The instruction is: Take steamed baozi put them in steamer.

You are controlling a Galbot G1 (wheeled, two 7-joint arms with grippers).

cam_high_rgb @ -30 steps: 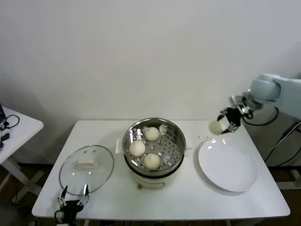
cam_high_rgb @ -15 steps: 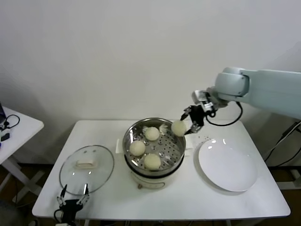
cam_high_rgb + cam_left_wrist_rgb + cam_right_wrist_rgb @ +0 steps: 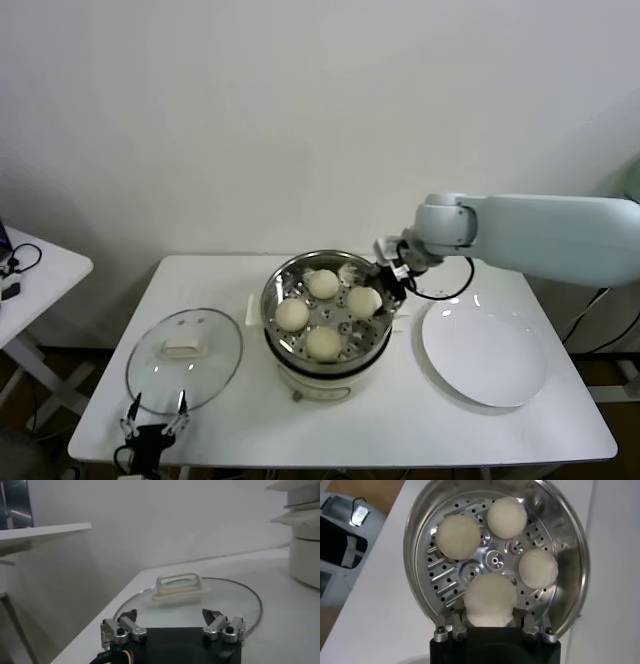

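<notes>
The steamer (image 3: 269,303) stands mid-table, a shiny perforated basket (image 3: 420,522) on a cream base. Three steamed baozi lie in it (image 3: 322,284) (image 3: 292,315) (image 3: 323,343); the right wrist view shows them too (image 3: 458,536) (image 3: 507,516) (image 3: 538,568). My right gripper (image 3: 372,294) (image 3: 490,624) reaches over the basket's right rim, shut on another baozi (image 3: 359,302) (image 3: 490,597). That one sits low inside the basket; contact with the floor cannot be told. My left gripper (image 3: 155,425) (image 3: 172,617) waits open at the table's front left edge.
A round glass lid (image 3: 184,360) (image 3: 187,592) with a cream handle lies flat left of the steamer, just beyond the left gripper. A bare white plate (image 3: 485,352) lies right of the steamer. A second white table (image 3: 35,265) stands off to the left.
The right arm swung left from beyond the plate, carrying the baozi over the steamer's rim and down into the basket. The left arm stayed still.
</notes>
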